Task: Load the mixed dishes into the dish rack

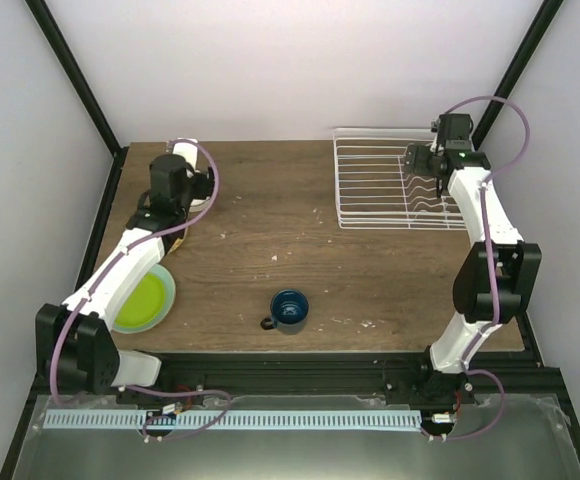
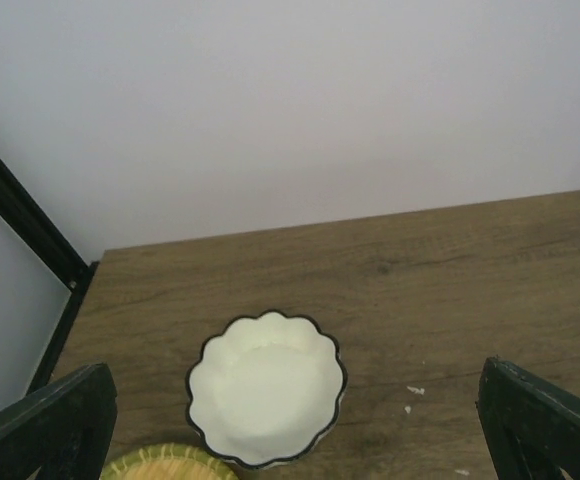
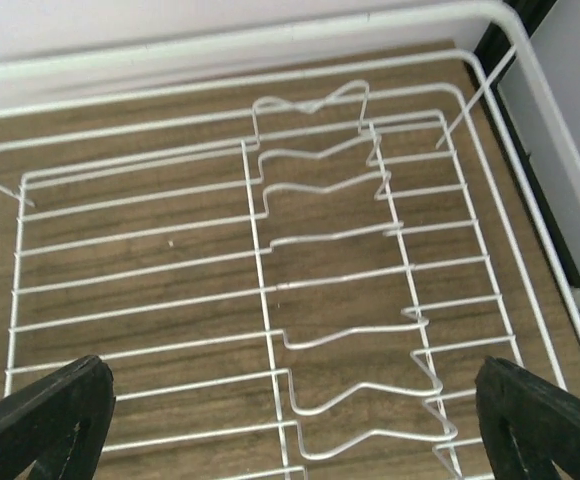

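The cream scalloped-rim bowl [image 2: 267, 388] stands upright on the table's back left, empty, below my open left gripper [image 2: 292, 402]; its fingers [image 2: 50, 425] hang wide on either side without touching it. From above, the left gripper [image 1: 190, 170] hides most of that bowl [image 1: 184, 148]. My right gripper [image 1: 418, 160] hovers open over the white wire dish rack [image 1: 375, 185]. In the right wrist view nothing lies on the rack's [image 3: 270, 290] wavy slots below that gripper [image 3: 290, 400]. The dark blue mug [image 1: 290, 310] stands near the table's front edge. A lime-green dish [image 1: 140, 302] rests on a pale mint plate [image 1: 168, 288].
A yellowish dish with a green striped rim [image 2: 170, 463] lies just in front of the bowl, partly under the left arm [image 1: 120, 270]. White crumbs [image 2: 415, 391] dot the wooden table [image 1: 270, 220]. Black frame posts [image 1: 70, 75] stand at the back corners.
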Tool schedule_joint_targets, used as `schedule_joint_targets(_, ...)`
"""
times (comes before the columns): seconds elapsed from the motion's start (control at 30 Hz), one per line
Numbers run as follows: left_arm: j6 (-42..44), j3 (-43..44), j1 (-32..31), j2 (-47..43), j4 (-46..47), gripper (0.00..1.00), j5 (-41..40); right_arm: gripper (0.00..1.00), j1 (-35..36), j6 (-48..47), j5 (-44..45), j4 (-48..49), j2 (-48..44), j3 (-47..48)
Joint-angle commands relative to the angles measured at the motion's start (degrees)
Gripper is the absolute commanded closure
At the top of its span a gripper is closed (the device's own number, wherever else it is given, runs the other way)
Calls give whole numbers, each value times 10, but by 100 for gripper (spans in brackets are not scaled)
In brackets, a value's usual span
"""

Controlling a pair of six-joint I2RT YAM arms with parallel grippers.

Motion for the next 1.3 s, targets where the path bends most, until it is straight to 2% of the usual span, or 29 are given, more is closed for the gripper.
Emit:
schedule_joint_targets(0.0, -32, 14, 10, 14, -32, 0, 32, 0, 2, 6, -9, -73, 28, 46)
schedule_joint_targets(0.33, -71, 20, 43, 19, -38, 0, 76, 0, -32, -6, -27, -78, 64, 66)
schedule_joint_targets(0.8, -80, 22, 60, 29, -50, 0, 82, 0, -64, -21, -96, -152, 202, 153)
schedule_joint_targets(1.0, -78, 28, 64, 36, -54, 0, 82, 0, -64, -26, -115, -148, 223, 151)
schedule_joint_targets(1.27, -81, 31, 66, 47, -58, 0, 85, 0, -63, -21, -75, -148, 235, 119)
